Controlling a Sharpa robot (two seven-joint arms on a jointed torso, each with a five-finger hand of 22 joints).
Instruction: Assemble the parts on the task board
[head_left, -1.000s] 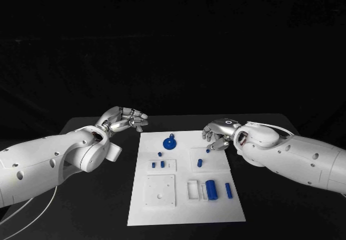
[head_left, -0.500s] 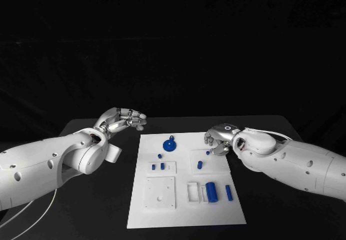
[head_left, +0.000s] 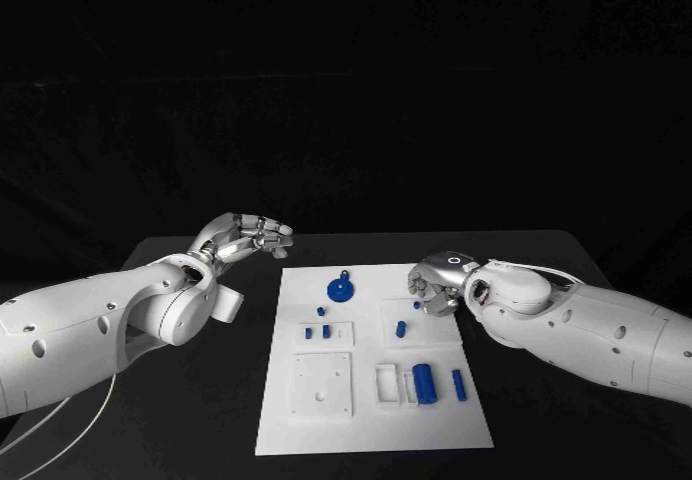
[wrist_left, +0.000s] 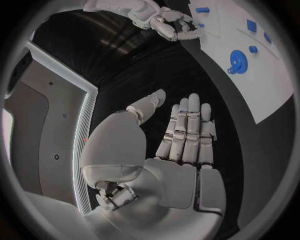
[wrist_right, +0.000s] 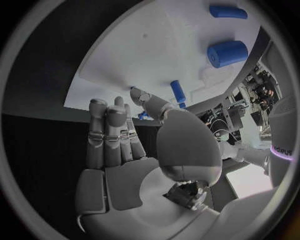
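Observation:
The white task board lies in the middle of the black table. On it are a blue round disc, a thick blue cylinder, a thinner cylinder, a short peg and several small blue pieces. My right hand hovers over the board's far right edge, fingers apart and holding nothing; a small blue piece sits just under its fingertips. The right wrist view shows the right hand with curled fingers, the peg lying beyond the thumb. My left hand is raised off the board's far left corner, empty, with its fingers partly bent.
A square white plate with holes and a small open frame sit on the board's near half. Bare black table lies on both sides of the board. The left wrist view shows the right hand at the board's edge.
My right hand has sunk a little toward the board's far right edge and the small blue piece there. The left hand has hardly moved.

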